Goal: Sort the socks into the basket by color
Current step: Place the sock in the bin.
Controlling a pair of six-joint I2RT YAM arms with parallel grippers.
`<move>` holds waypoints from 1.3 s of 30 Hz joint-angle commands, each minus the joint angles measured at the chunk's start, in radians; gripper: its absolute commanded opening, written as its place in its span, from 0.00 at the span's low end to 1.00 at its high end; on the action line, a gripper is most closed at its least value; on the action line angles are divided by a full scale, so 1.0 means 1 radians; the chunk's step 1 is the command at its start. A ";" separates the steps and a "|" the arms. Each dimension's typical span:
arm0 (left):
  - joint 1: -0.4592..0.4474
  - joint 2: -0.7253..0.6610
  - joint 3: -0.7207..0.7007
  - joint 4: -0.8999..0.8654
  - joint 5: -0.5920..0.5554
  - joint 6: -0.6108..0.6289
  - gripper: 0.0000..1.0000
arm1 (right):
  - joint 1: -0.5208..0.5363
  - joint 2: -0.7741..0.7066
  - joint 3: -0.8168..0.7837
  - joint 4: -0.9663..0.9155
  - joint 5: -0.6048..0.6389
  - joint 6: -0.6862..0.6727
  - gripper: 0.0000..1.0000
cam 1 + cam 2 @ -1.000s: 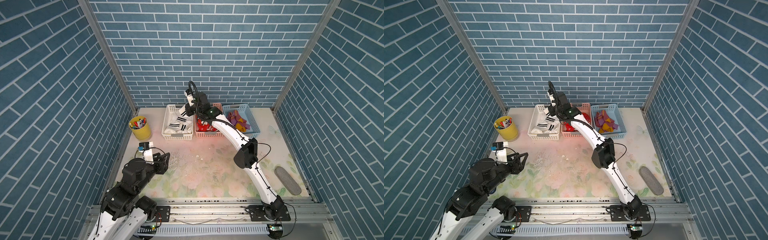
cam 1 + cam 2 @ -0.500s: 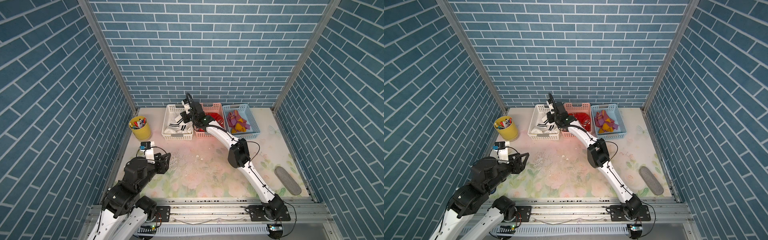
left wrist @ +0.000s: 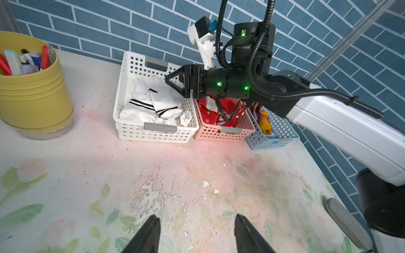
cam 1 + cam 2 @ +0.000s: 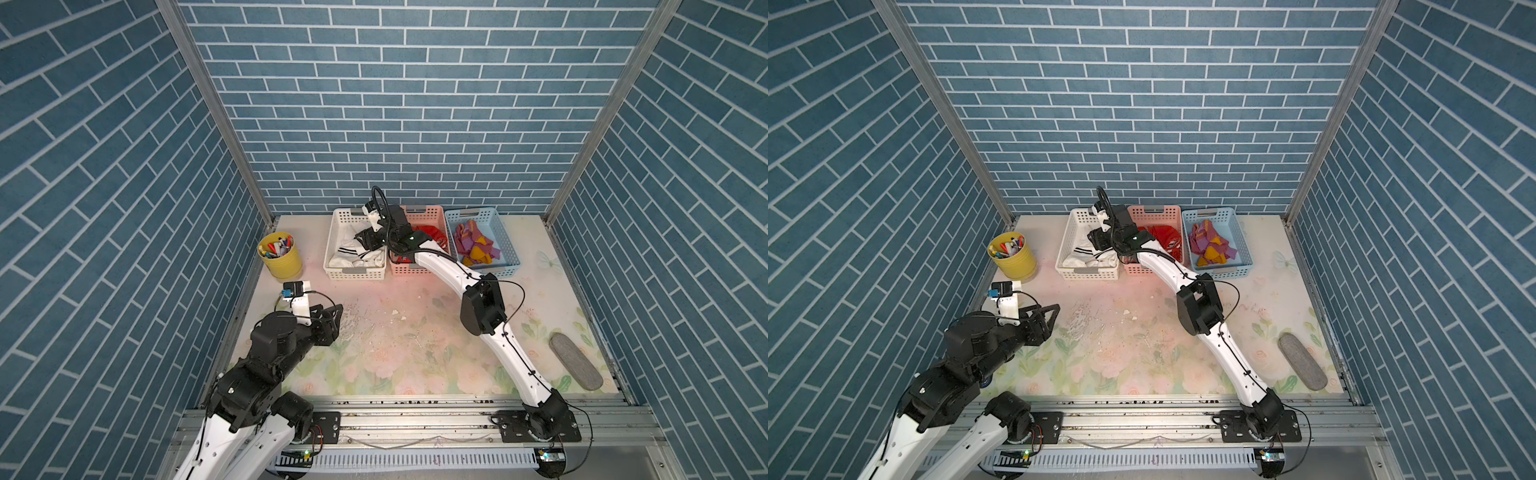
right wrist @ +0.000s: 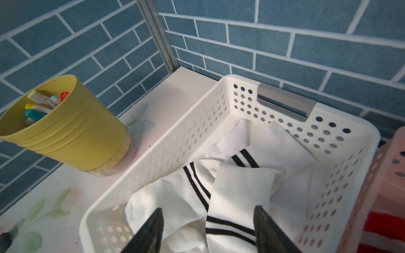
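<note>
White socks with black bands (image 5: 241,188) lie piled in the white basket (image 4: 334,232). My right gripper (image 5: 208,210) hovers just above them, open, with nothing between its fingers; in a top view it (image 4: 360,241) is over the basket's right half. Red socks (image 4: 434,232) fill the pink basket (image 4: 409,270), partly hidden by my right arm. Mauve and mustard socks (image 4: 473,243) lie in the blue basket (image 4: 509,245). My left gripper (image 3: 196,216) is open and empty above the bare mat at the near left (image 4: 336,313).
A yellow cup of markers (image 4: 282,259) stands left of the white basket. A flat grey oval pad (image 4: 575,365) lies at the mat's near right corner. Blue brick walls close in the back and both sides.
My right gripper came down into the white basket and opened, letting go of the white banded sock, which now lies on the pile. The left arm barely moved.
</note>
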 commanded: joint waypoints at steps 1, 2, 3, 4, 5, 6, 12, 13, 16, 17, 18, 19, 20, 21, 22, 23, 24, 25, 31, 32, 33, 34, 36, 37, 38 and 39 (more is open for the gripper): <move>-0.004 0.019 0.028 0.027 -0.012 0.013 0.62 | -0.003 -0.165 -0.064 -0.015 -0.044 -0.066 0.66; -0.004 0.025 0.033 0.031 -0.013 0.013 0.62 | -0.003 -0.193 -0.092 -0.032 -0.045 -0.070 0.66; -0.005 0.034 0.040 0.034 -0.013 0.012 0.62 | -0.002 -0.222 -0.120 -0.048 -0.047 -0.072 0.66; -0.005 0.043 0.050 0.033 -0.014 0.012 0.63 | -0.003 -0.249 -0.145 -0.062 -0.050 -0.075 0.66; -0.004 0.054 0.061 0.035 -0.016 0.015 0.64 | -0.003 -0.286 -0.185 -0.075 -0.047 -0.077 0.66; -0.004 0.067 0.073 0.036 -0.022 0.018 0.64 | -0.002 -0.326 -0.231 -0.083 -0.038 -0.081 0.66; -0.005 0.136 0.134 0.045 -0.074 0.027 0.71 | -0.007 -0.576 -0.540 -0.070 0.045 -0.080 0.68; -0.004 0.144 0.142 0.049 -0.082 0.030 0.73 | -0.010 -0.611 -0.583 -0.065 0.036 -0.083 0.68; -0.004 0.174 0.174 0.054 -0.106 0.054 0.79 | -0.015 -0.722 -0.737 -0.048 0.048 -0.087 0.68; -0.005 0.190 0.189 0.051 -0.118 0.064 0.81 | -0.016 -0.770 -0.800 -0.036 0.063 -0.086 0.68; -0.004 0.213 0.206 0.047 -0.129 0.075 0.82 | -0.018 -0.810 -0.862 -0.025 0.086 -0.080 0.68; -0.004 0.228 0.223 0.042 -0.137 0.086 0.83 | -0.019 -0.850 -0.912 -0.013 0.105 -0.073 0.68; -0.005 0.245 0.244 0.036 -0.147 0.100 0.85 | -0.025 -0.899 -0.976 0.004 0.132 -0.060 0.68; -0.005 0.261 0.265 0.029 -0.160 0.111 0.86 | -0.030 -0.940 -1.036 0.019 0.149 -0.043 0.68; -0.005 0.274 0.281 0.022 -0.174 0.122 0.89 | -0.036 -0.983 -1.088 0.028 0.165 -0.028 0.68; -0.004 0.292 0.299 0.018 -0.189 0.135 0.92 | -0.040 -1.026 -1.142 0.031 0.193 -0.010 0.68; -0.004 0.309 0.315 0.017 -0.201 0.152 0.94 | -0.044 -1.068 -1.188 0.025 0.229 0.006 0.69; -0.004 0.325 0.331 0.013 -0.213 0.166 0.99 | -0.048 -1.106 -1.224 0.015 0.266 0.020 0.69; -0.004 0.453 0.441 -0.030 -0.284 0.227 1.00 | -0.077 -1.343 -1.385 -0.068 0.471 0.051 0.99; -0.004 0.478 0.464 -0.049 -0.294 0.230 1.00 | -0.086 -1.377 -1.385 -0.100 0.512 0.051 0.99; -0.002 0.503 0.491 -0.075 -0.307 0.230 1.00 | -0.095 -1.409 -1.384 -0.124 0.546 0.052 0.99; -0.004 0.521 0.514 -0.093 -0.312 0.235 1.00 | -0.108 -1.437 -1.386 -0.136 0.564 0.053 0.99; -0.001 0.563 0.568 -0.140 -0.321 0.245 1.00 | -0.145 -1.491 -1.378 -0.173 0.600 0.066 0.99; 0.000 0.577 0.590 -0.156 -0.333 0.250 1.00 | -0.161 -1.507 -1.371 -0.192 0.636 0.077 0.99; 0.000 0.591 0.611 -0.169 -0.348 0.259 1.00 | -0.177 -1.523 -1.365 -0.211 0.687 0.090 0.99; 0.000 0.596 0.632 -0.170 -0.368 0.275 1.00 | -0.196 -1.542 -1.368 -0.218 0.732 0.099 0.99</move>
